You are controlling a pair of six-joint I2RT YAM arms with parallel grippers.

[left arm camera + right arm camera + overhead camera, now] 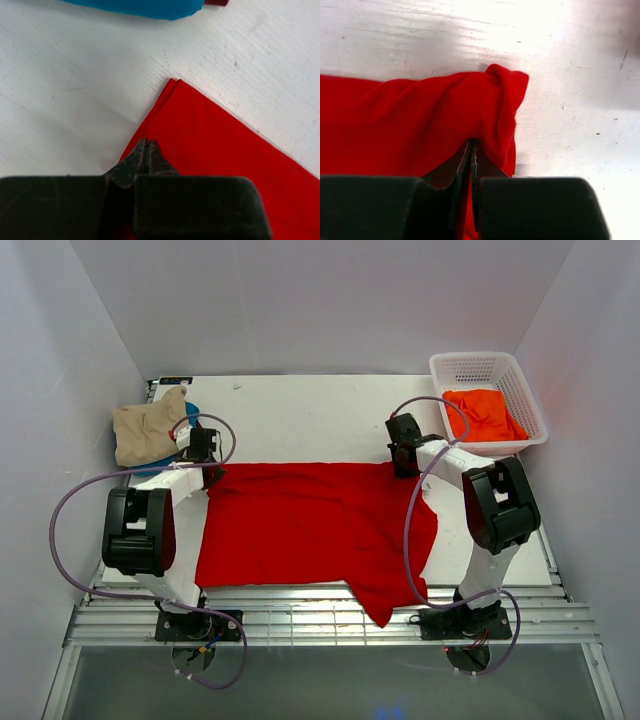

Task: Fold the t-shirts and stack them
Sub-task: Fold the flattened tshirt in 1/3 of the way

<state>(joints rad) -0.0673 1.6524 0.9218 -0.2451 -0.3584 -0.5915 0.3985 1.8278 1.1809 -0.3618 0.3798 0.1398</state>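
Lying flat on the tabletop [300,420], the bright red t-shirt [300,530] is spread just left of the white basket [530,405]. Its back corner nearest the basket is pinched, all bunched up, by the right gripper [471,145]; the back corner farthest from it is clamped by the left gripper [146,145].

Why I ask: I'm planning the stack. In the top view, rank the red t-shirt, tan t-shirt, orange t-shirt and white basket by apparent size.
1. red t-shirt, spread flat, by far the largest.
2. white basket.
3. tan t-shirt and orange t-shirt look alike; the tan one is folded and the orange one bunched, so I won't rank them.
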